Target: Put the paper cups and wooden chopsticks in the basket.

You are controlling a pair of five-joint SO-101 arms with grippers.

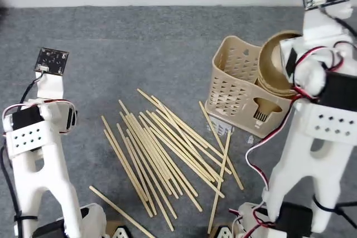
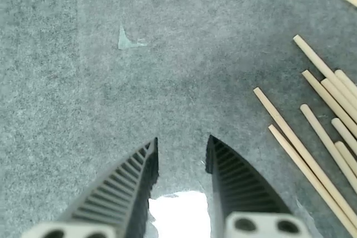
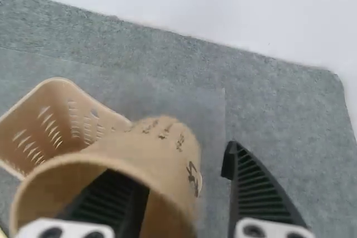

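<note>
Cup-placing step in hand. Right tool is released, with one finger inside the brown paper cup. The cup lies tilted in the beige perforated plastic basket, upper right. Left tool gapes, empty. Next, judged: withdraw, then gather the pale wooden chopsticks at centre.

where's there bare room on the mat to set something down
Bare mat runs along the far edge, between the left arm and the basket. There is also a strip between that arm and the wooden chopsticks. Crowded: the chopstick spread in the middle, reaching up to the basket.
</note>
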